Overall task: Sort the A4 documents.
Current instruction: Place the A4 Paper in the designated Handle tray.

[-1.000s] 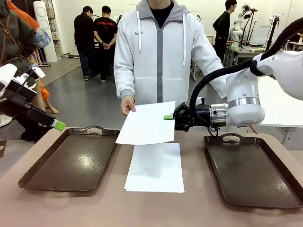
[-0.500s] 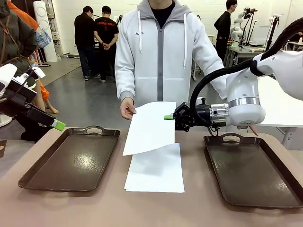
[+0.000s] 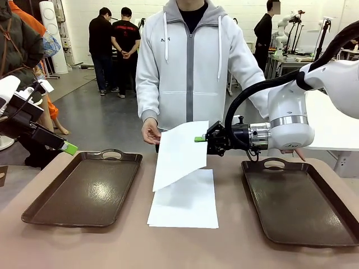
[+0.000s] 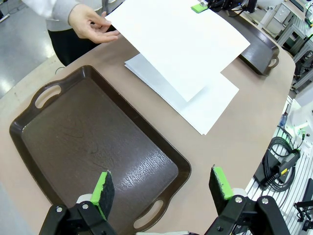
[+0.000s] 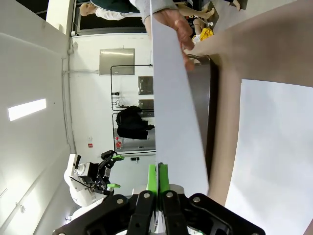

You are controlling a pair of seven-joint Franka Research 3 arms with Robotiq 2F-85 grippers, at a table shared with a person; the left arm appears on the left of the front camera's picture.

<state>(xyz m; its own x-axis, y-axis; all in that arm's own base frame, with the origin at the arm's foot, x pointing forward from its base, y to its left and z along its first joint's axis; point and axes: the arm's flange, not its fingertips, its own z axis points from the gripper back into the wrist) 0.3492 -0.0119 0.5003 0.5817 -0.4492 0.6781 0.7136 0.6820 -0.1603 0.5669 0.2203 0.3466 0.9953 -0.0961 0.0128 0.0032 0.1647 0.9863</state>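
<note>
Right pincer [image 3: 199, 139] clamped on edge of raised, tilted blank A4 sheet [image 3: 178, 154]; person's hand [image 3: 150, 131] at opposite corner. Other sheets [image 3: 184, 200] flat on worktop [image 3: 235, 244] between left tray [image 3: 84, 190] and right tray [image 3: 297, 204]. Left pincer [image 4: 163, 185] spread wide, empty. Hoodie print [image 3: 163, 40] unreadable.

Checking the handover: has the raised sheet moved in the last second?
Yes. The raised sheet has swung right, its left edge drawing away from the left tray.

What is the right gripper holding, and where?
The right gripper is shut on the lifted A4 sheet, pinching its right edge near the top corner.
</note>
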